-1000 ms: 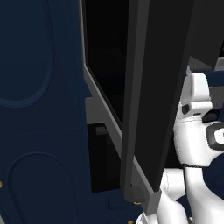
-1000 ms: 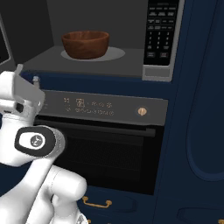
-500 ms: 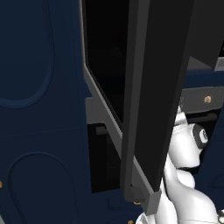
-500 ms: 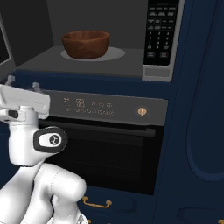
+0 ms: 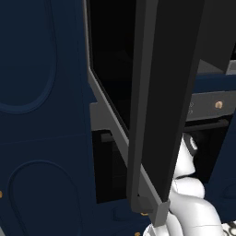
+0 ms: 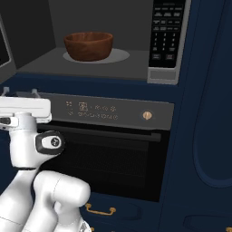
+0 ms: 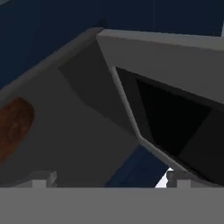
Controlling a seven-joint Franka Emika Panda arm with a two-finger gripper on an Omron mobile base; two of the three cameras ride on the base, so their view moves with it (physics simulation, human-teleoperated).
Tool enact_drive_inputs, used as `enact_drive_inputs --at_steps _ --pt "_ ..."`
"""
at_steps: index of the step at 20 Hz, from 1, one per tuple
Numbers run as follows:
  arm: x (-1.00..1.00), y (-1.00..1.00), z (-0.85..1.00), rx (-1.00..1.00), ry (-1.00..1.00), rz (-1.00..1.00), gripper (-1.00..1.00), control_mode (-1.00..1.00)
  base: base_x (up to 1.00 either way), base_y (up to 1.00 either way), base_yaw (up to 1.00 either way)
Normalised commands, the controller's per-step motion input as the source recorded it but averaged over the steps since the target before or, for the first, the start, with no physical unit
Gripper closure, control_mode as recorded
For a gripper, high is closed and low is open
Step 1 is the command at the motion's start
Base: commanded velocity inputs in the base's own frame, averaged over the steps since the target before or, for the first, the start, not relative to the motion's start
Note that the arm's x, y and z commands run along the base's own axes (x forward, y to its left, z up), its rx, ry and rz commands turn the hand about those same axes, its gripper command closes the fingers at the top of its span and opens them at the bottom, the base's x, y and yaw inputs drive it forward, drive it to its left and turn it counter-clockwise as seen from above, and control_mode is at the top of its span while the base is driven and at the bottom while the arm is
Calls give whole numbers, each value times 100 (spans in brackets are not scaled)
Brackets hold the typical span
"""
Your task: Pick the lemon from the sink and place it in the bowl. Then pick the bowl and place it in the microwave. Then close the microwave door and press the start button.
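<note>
Right, I'm taking the microwave as my landmark. Its cavity stands open in the right base view, and the wooden bowl sits upright inside it on the pale round turntable plate, toward the left half of the cavity floor. From here I cannot see into the bowl, so I cannot tell whether the lemon lies in it. The microwave's keypad panel runs down the right side of the cavity.

The microwave door is swung wide open; in the left base view I see it nearly edge-on, a tall dark glass slab with a grey frame standing out from the cabinet front. The hand view catches the same door to the right of the grey cavity wall, with a brown sliver of the bowl at the left edge.

Directly below the microwave is the oven, its control strip carrying a brass knob.

The gripper hangs released, fingers spread wide with nothing between them, to the lower left of the microwave cavity, in front of the oven's control strip.
</note>
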Motion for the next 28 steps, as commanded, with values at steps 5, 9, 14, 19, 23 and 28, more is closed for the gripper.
enact_drive_inputs --at_steps 5,9,14,19,23,28 --pt "-40 100 -66 -30 -14 -21 -100 -100 0 0 0" --pt "-35 100 -81 -24 -9 -22 -100 -100 0 0 0" --pt "-38 100 -78 -19 -6 -20 -100 -100 0 0 0" --pt "-42 100 -48 -16 -2 -7 -100 -100 0 0 0" --pt "-14 100 -49 -6 0 -3 -100 -100 0 0 0" --pt "-6 100 -34 -2 -7 -31 -100 -100 0 0 0"
